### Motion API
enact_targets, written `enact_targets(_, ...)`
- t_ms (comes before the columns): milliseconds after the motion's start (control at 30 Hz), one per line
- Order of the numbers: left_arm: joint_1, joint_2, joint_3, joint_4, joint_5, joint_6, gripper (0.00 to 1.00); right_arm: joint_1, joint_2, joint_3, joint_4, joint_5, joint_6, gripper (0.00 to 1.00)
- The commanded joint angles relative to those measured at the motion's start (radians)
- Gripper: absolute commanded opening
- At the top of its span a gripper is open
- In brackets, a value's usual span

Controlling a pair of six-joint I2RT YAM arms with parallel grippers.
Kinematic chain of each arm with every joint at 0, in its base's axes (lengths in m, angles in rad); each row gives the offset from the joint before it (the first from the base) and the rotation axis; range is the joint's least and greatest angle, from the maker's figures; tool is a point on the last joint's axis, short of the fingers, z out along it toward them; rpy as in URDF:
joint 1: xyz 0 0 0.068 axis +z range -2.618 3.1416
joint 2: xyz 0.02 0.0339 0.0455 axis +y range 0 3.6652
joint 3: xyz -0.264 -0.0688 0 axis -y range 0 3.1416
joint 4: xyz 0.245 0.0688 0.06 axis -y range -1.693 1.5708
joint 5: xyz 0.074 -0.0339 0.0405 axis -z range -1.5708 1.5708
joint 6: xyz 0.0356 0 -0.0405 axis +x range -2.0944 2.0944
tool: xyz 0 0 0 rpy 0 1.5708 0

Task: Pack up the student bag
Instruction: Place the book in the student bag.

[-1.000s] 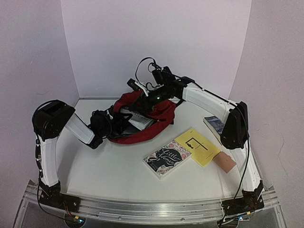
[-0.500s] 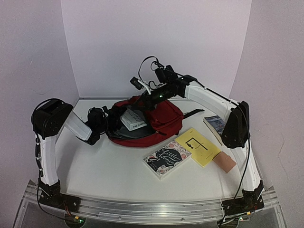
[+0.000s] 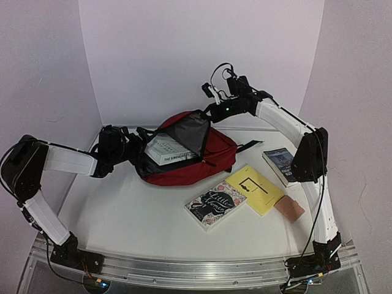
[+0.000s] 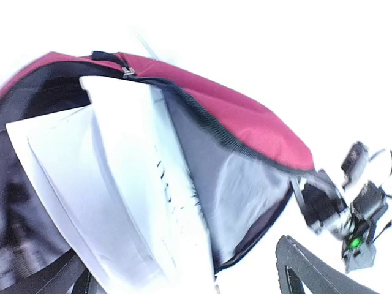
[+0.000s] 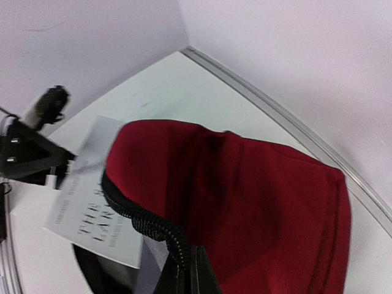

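1. Our left gripper (image 3: pixel 136 150) stands with its jaws apart, gripping nothing, right at the mouth of the student bag (image 3: pixel 214 156).
2. Just ahead of those jaws we see a white book (image 3: pixel 171 150) lying inside the bag's opening.
3. Our right gripper (image 3: pixel 208 114) is clamped on the bag's zip edge (image 5: pixel 150 226) and holds the top flap up, so the mouth gapes below it.
4. Back toward that arm's base, outside the bag, we see a patterned book (image 3: pixel 215 204), a yellow booklet (image 3: pixel 256 188), a dark book (image 3: pixel 280 162) and a pink pad (image 3: pixel 289 209) on the table (image 3: pixel 141 214).
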Motion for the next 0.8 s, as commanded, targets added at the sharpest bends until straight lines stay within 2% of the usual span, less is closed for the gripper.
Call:
enact_targets(0, 0.001, -0.042, 0.057, -0.182, -0.001, 0.102, 0.98, -0.043, 0.06, -0.05, 0.028, 0.175, 0.018, 0.0)
enact_targets(67, 0.001, -0.024, 0.052, -0.173, 0.021, 0.086, 0.93, -0.046, 0.064, -0.105, 0.027, 0.164, 0.013, 0.01)
enact_targets(233, 0.001, 0.06, 0.015, -0.021, 0.104, 0.021, 0.56, -0.046, 0.064, -0.167, 0.027, 0.082, 0.058, 0.17)
enact_targets(300, 0.001, 0.087, 0.004, 0.032, 0.117, -0.005, 0.51, -0.046, 0.061, -0.162, 0.027, 0.068, 0.073, 0.31)
enact_targets(400, 0.0, 0.118, 0.007, 0.078, 0.125, -0.014, 0.46, -0.046, 0.058, -0.151, 0.026, 0.102, 0.065, 0.57)
enact_targets(500, 0.001, 0.129, 0.021, 0.088, 0.137, -0.018, 0.36, -0.057, 0.076, -0.119, 0.024, 0.165, 0.065, 0.85)
enact_targets(567, 0.001, 0.128, 0.02, 0.087, 0.138, -0.015, 0.27, -0.074, 0.099, -0.087, 0.024, 0.187, 0.087, 0.98)
enact_targets(767, 0.001, 0.147, 0.027, 0.091, 0.173, 0.002, 0.07, -0.124, 0.171, -0.006, 0.031, 0.12, 0.129, 0.98)
